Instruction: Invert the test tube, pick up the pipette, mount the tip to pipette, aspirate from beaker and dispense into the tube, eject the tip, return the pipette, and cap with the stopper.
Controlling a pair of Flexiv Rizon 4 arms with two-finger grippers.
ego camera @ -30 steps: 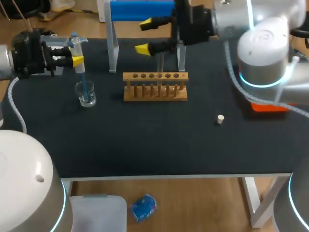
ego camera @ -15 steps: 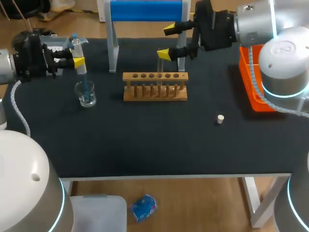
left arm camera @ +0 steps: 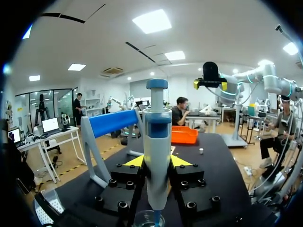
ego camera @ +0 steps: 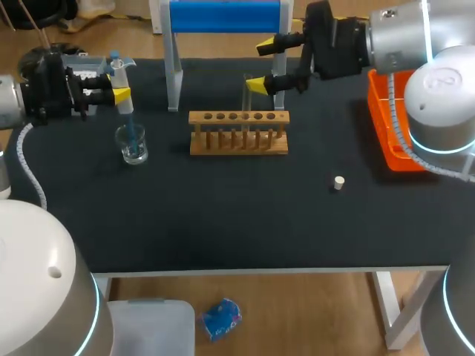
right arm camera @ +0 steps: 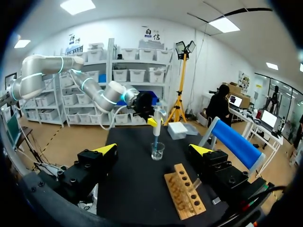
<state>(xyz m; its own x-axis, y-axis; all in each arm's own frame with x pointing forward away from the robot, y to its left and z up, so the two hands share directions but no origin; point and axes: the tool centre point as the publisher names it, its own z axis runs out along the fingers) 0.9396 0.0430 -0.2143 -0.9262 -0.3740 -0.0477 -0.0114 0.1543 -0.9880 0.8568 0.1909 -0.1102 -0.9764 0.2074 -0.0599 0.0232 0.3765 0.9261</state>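
My right gripper (ego camera: 263, 65), jaws released, has backed off along the worktop's far edge, leaving the test tube (ego camera: 246, 95) upright in the wooden rack (ego camera: 238, 133). My left gripper (ego camera: 117, 81) stays clenched on the pipette (left arm camera: 157, 146) over the beaker (ego camera: 133, 145), likely aspirating.

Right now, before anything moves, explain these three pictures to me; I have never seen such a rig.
This is a robot with two arms at a dark table. One picture looks down from above and behind; the two round ones come from cameras on each wrist. The left gripper holds a pipette, its tip in a beaker. The right gripper is open, beside a tube standing in the rack. A stopper lies apart; an orange bin sits at the right.
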